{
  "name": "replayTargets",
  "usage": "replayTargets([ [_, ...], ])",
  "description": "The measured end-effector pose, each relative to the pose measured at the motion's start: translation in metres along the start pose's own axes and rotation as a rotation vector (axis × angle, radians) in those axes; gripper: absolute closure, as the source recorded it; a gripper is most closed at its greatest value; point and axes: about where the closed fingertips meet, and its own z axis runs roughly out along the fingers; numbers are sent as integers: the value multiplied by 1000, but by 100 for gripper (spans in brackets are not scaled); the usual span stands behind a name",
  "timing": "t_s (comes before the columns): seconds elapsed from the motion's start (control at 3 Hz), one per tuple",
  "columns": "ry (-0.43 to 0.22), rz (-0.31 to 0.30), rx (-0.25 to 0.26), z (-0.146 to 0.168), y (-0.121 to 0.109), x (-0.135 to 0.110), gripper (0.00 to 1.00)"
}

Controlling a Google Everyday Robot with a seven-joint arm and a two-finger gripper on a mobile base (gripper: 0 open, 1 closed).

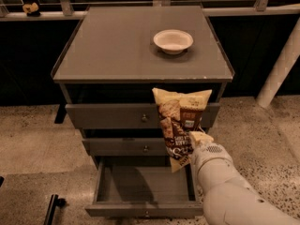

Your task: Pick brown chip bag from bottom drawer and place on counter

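Note:
The brown chip bag (179, 125) hangs upright in the air in front of the two upper drawers, its cream top edge just below the counter's front rim. My gripper (194, 142) holds it at its lower right side, with the white arm coming in from the bottom right. Below it the bottom drawer (145, 186) stands pulled out, and its grey inside shows nothing in it. The counter (112, 46) is the flat grey top of the cabinet, above and behind the bag.
A white bowl (173, 41) sits on the counter's right rear part. A white post (279, 67) stands right of the cabinet. A dark bar (50, 209) lies on the speckled floor at the lower left. A small tan object (31, 7) rests on the back ledge.

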Motion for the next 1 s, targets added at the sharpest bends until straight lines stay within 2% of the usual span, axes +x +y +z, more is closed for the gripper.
replayTargets([
  [0.33, -19, -8, 56, 6, -29, -10, 100],
  [0.67, -41, -26, 91, 18, -56, -26, 100],
  [1.0, -72, -64, 139, 35, -107, -62, 100],
])
